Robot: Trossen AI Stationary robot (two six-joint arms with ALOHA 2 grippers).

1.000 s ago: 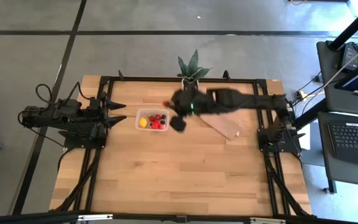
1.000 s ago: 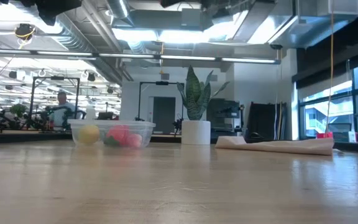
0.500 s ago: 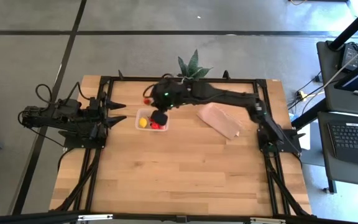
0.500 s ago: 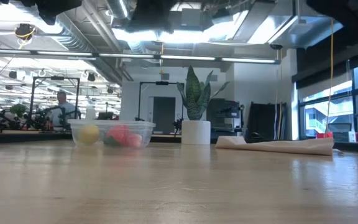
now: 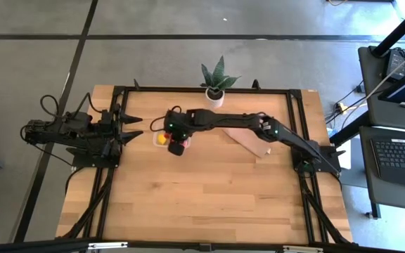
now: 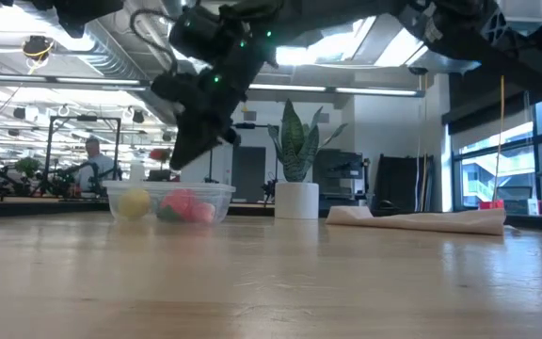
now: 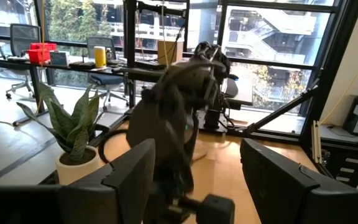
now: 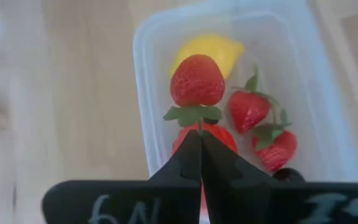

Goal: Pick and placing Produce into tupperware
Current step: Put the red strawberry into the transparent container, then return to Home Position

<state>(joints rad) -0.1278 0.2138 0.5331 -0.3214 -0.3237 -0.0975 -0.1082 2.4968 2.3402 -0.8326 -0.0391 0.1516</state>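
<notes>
Centre frame, the right gripper point(image 8: 201, 140) pinches a strawberry point(image 8: 196, 81) by its stem above the tub point(image 8: 148, 118); the left gripper point(image 5: 133, 125) waits at left, fingers apart

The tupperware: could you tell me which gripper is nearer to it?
Right. The right gripper hangs directly over the tupperware, holding a strawberry by its stem. The left gripper waits beside it, at the table's left edge.

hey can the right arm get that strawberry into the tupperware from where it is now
Probably yes. The right gripper, shut on the strawberry's stem, hangs right above the open tupperware. No lid shows, and the fruit already inside leaves room. The left gripper waits at the table's left edge.
</notes>
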